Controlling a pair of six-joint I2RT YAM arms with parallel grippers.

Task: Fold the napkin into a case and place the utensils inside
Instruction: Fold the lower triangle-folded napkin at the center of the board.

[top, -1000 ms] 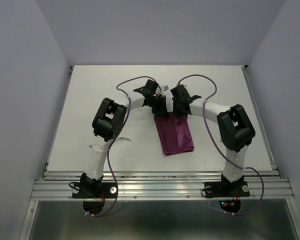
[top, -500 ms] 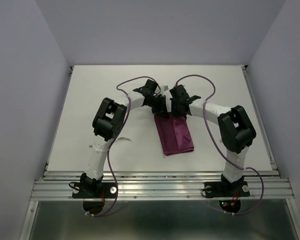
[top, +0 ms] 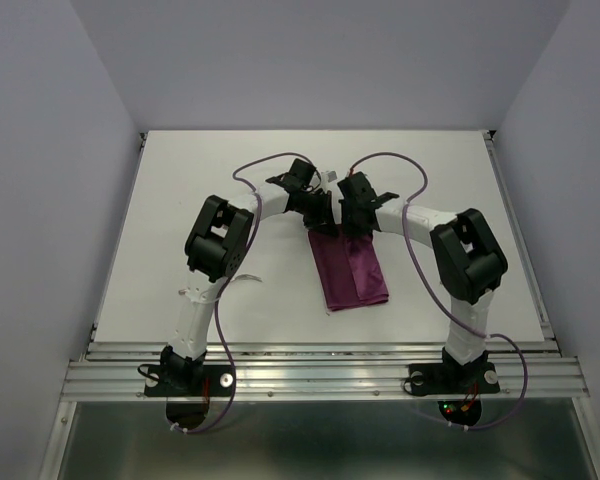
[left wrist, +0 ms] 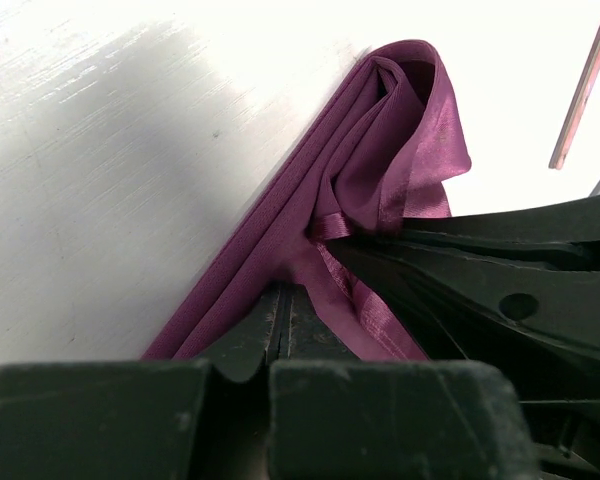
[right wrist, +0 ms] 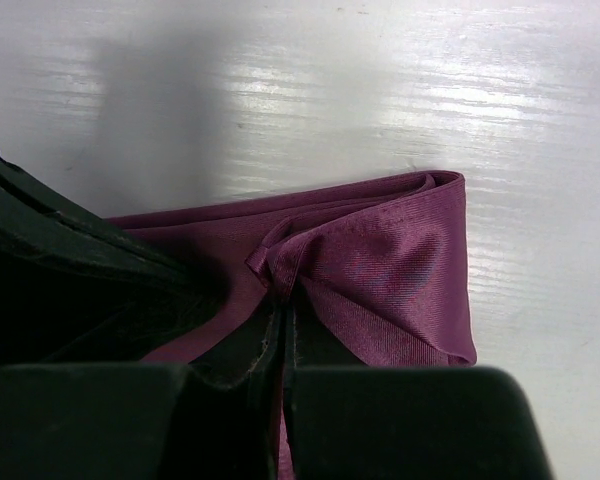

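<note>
From above, the white table point(top: 180, 200) holds the folded napkin point(top: 352, 275), its far end under the left gripper point(top: 321, 216) and right gripper point(top: 354, 220). The left wrist view shows jaws pinched on bunched cloth and, beyond, a pinkish utensil point(left wrist: 583, 90), cut off. The right wrist view shows jaws clamping a corner fold, with a dark gripper body hiding the left side.

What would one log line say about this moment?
stage: folding | left gripper: shut on napkin far end | right gripper: shut on same end | napkin: folded, on table | utensil: outside napkin
</note>
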